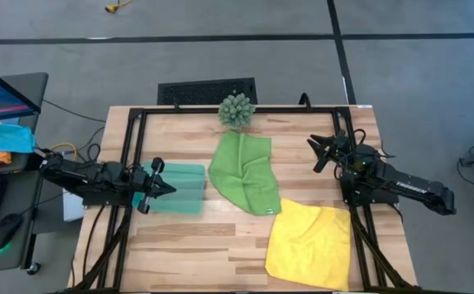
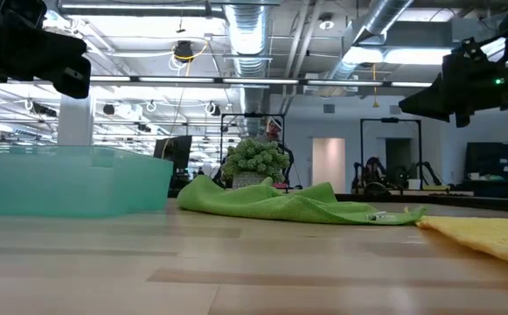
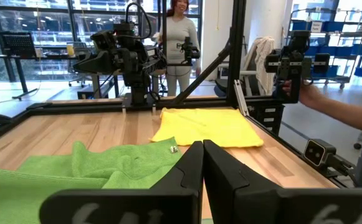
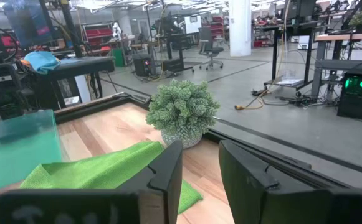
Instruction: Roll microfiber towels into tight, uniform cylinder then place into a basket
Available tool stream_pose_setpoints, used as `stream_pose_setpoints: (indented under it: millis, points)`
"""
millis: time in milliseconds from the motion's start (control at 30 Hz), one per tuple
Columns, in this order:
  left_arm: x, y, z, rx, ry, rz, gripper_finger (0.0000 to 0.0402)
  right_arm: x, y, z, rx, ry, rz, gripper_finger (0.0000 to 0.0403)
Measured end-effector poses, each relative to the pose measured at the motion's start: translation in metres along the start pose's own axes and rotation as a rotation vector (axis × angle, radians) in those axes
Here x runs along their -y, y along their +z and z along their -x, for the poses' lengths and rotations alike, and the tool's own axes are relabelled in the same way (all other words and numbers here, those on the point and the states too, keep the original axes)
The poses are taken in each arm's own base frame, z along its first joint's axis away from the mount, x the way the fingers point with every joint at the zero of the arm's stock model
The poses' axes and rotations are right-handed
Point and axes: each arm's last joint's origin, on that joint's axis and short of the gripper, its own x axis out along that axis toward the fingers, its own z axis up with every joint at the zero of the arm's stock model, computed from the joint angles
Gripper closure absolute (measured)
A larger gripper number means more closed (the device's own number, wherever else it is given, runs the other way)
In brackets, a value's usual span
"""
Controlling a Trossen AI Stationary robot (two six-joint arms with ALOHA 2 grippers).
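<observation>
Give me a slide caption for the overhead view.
Crumpled green microfiber towel and flat yellow microfiber towel lie unrolled beside the translucent teal plastic basket.

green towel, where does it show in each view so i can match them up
High view: green towel at table centre, below the plant.
Low view: flat heap at mid picture, right of the basket.
Left wrist view: lower left.
Right wrist view: lower left.
Shared landmark: the plant, except in the left wrist view.
</observation>
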Motion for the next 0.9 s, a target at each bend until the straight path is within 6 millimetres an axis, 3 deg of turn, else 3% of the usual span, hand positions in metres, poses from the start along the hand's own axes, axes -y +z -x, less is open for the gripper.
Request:
stream_pose_setpoints:
  millis: [900]
  points:
    - [0.0000,0.0000,0.0000,0.000,0.000,0.000,0.0401,0.0000,0.0000,0.0000,0.000,0.000,0.016,0.0274]
